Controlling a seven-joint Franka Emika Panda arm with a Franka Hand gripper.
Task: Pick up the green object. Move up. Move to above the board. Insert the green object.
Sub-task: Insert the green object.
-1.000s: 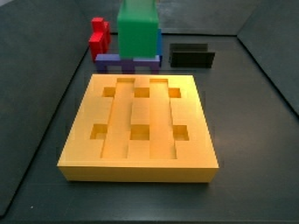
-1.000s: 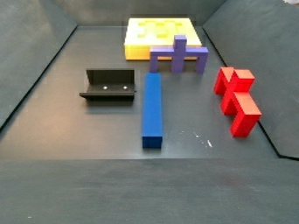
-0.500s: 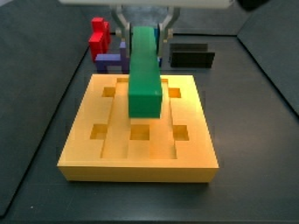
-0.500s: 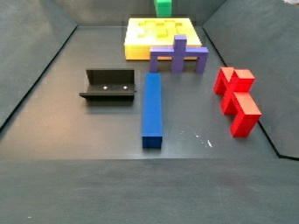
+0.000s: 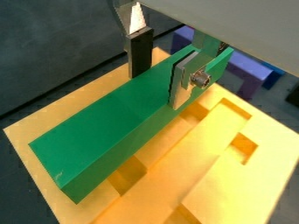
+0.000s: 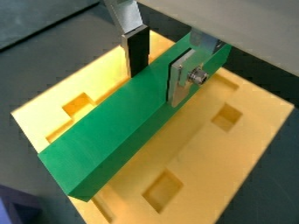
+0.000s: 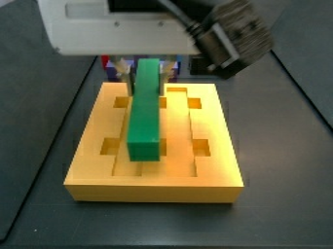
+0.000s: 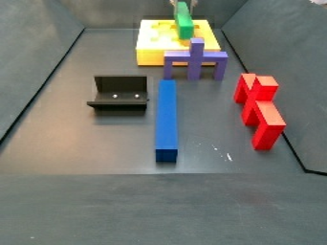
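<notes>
My gripper (image 5: pixel 162 68) is shut on the green object (image 5: pixel 122 127), a long plain green bar, gripped near its middle between a dark pad and a silver plate. Both wrist views show this, with the gripper (image 6: pixel 158 66) on the green object (image 6: pixel 122 127). The bar hangs level, lengthwise over the middle of the board (image 7: pixel 156 187), a yellow-orange block with square holes and grooves. In a side view the green object (image 7: pixel 146 112) covers part of the left groove, its two ends about equally high. I cannot tell whether it touches the board (image 6: pixel 251 140). From the far side the green object (image 8: pixel 185 19) is held level above the board (image 8: pixel 156 43).
A purple block (image 8: pixel 196 59) stands just in front of the board. A long blue bar (image 8: pixel 166 117) lies mid-floor, a red stepped block (image 8: pixel 259 107) to its right, the black fixture (image 8: pixel 118 94) to its left. Dark walls enclose the floor.
The green bar has come down and forward over the board, staying level along its length. The arm's body now fills the top of a side view.
</notes>
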